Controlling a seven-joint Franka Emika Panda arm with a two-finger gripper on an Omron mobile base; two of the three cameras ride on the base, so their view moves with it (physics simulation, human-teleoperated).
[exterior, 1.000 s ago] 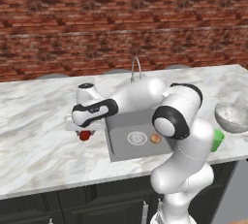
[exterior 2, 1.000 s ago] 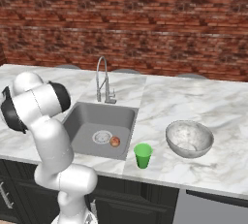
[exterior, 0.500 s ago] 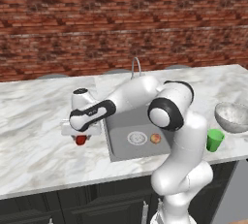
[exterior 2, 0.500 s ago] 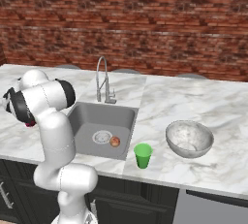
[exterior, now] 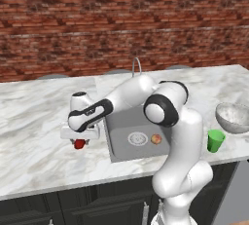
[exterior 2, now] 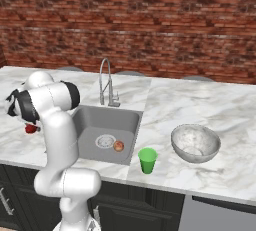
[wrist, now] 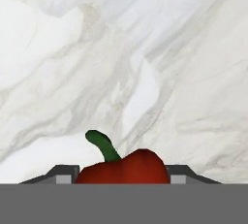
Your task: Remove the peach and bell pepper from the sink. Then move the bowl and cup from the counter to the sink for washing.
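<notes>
My end effector (exterior: 79, 140) grips bell pepper (wrist: 124, 167) | above tabletop (exterior: 34, 136), left of sink (exterior: 121, 139) | peach (exterior: 156, 139) in sink

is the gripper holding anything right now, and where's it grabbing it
The gripper holds the bell pepper by its body, fingers at either side, stem free, over the counter.

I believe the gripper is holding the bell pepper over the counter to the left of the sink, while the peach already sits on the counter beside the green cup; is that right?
Not quite: the peach is still inside the sink, near the drain, as the right base view shows. The rest stands: the gripper holds the bell pepper over the counter left of the sink, and the green cup is on the counter.
</notes>
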